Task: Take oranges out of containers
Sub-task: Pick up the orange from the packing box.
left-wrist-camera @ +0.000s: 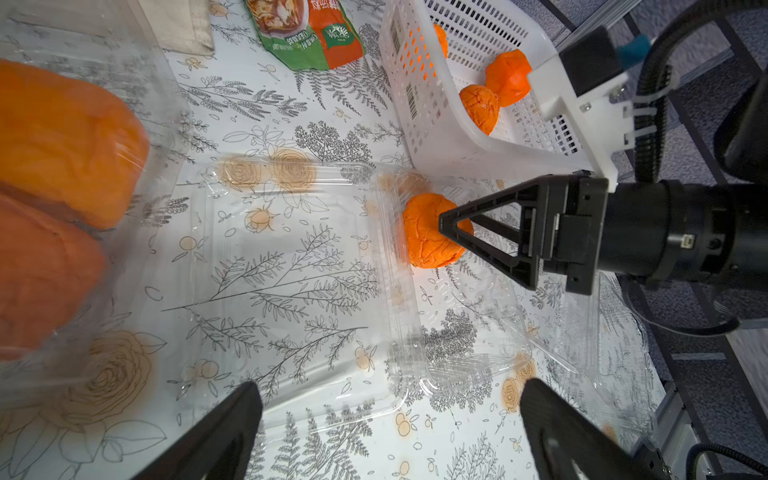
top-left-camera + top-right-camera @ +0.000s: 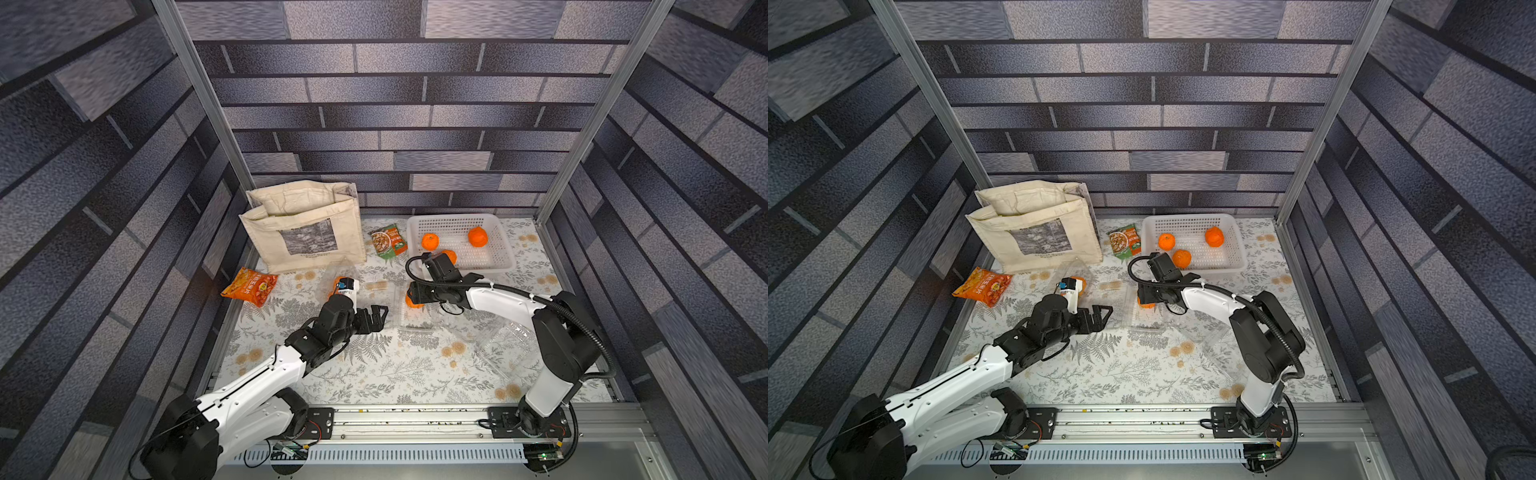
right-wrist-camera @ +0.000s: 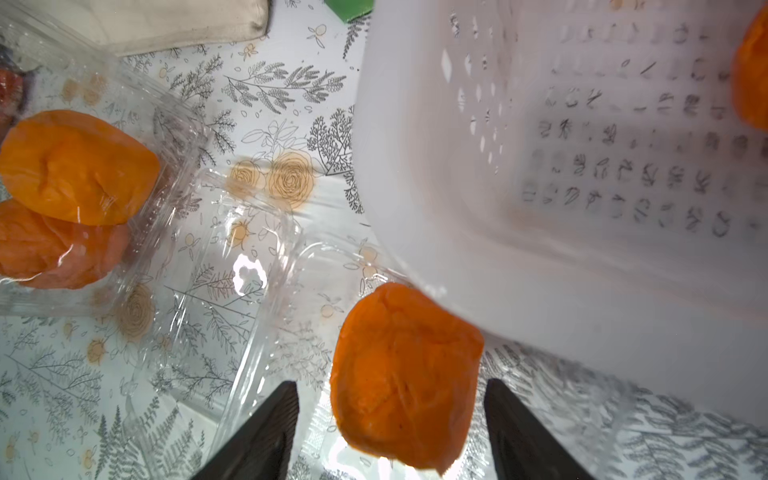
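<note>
One orange (image 3: 407,382) sits in the tray of an open clear container (image 1: 291,270) at mid-table. My right gripper (image 3: 390,384) is open around it, with gaps showing beside the fruit. In both top views the wrist hides most of this orange (image 2: 412,302). Further left, a shut container (image 1: 124,137) holds two oranges (image 1: 62,137), partly hidden under my left wrist camera in a top view. My left gripper (image 1: 388,386) is open over the open container's near edge, nothing between its fingers. A third clear container (image 2: 507,345) lies open by the right arm.
A white perforated basket (image 2: 498,226) at the back right holds three oranges (image 2: 1214,237), close behind my right wrist. A beige cloth bag (image 2: 303,228) stands at the back left. A green packet (image 2: 388,241) and an orange snack packet (image 2: 249,286) lie on the floral cloth.
</note>
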Action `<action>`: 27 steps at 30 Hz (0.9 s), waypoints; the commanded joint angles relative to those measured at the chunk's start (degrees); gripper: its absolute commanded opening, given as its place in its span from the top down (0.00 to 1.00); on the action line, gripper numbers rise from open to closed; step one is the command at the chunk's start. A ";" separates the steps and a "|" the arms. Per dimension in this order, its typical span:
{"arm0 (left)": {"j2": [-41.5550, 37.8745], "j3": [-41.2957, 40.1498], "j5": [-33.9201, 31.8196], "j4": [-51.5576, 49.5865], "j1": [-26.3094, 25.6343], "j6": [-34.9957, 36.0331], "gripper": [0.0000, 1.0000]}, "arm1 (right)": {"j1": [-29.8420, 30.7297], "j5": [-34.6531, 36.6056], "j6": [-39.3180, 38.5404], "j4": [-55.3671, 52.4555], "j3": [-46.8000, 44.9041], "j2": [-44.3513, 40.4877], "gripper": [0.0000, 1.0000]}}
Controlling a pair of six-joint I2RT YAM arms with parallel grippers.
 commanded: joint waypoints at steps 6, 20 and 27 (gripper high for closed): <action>-0.19 -0.14 0.78 0.16 1.14 -0.25 0.00 | 1.52 1.62 -0.88 -1.80 1.48 2.14 0.28; -1.55 -0.93 0.58 -0.69 1.27 -0.94 0.00 | 4.03 7.06 -0.44 -3.33 1.20 5.40 0.35; -1.69 -0.92 0.79 -1.02 1.49 -1.00 0.00 | 4.03 9.69 1.55 -4.40 1.97 4.01 0.65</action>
